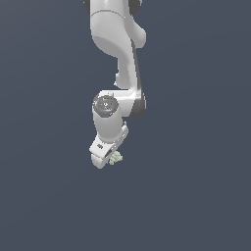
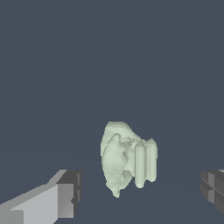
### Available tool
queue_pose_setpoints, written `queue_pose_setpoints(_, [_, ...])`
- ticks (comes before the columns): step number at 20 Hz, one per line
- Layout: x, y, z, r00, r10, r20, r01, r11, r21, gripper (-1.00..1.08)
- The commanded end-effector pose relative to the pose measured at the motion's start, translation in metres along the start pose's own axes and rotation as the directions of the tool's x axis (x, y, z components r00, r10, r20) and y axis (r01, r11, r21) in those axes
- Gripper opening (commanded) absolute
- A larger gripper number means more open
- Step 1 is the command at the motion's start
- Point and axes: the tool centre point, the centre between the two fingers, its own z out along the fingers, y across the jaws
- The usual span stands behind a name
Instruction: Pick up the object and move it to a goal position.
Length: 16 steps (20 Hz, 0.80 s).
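Observation:
The object (image 2: 124, 158) is a pale green, lumpy thing with ribbed lobes on one side. In the wrist view it lies between my two fingers, with a clear gap on each side. One finger (image 2: 65, 194) is grey with a dark pad; the other fingertip (image 2: 214, 187) shows only at the picture's edge. My gripper (image 2: 140, 192) is open around the object and touches it on neither side. In the exterior view the white gripper (image 1: 109, 159) points down at the end of the arm, and the object (image 1: 116, 158) peeks out beside it, mostly hidden by the hand.
The white arm (image 1: 120, 59) comes down from the top of the exterior view. Around the object is a plain dark blue-grey surface (image 1: 196, 196) with no other items in sight.

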Motion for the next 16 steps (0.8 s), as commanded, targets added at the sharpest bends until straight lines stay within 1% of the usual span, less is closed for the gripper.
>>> queue_pose_setpoints(1, [0.000, 0.000, 0.003, 1.000, 0.000, 0.000, 0.000, 1.000, 0.000, 1.00])
queue_pose_setpoints(10, [-0.001, -0.001, 0.044, 1.000, -0.004, 0.000, 0.004, 1.000, 0.000, 1.00])
queue_pose_setpoints(15, [0.000, 0.000, 0.050, 1.000, -0.005, 0.000, 0.005, 1.000, 0.000, 1.00])
queue_pose_setpoints(16, [0.000, 0.000, 0.050, 1.000, -0.005, 0.000, 0.005, 1.000, 0.000, -1.00])
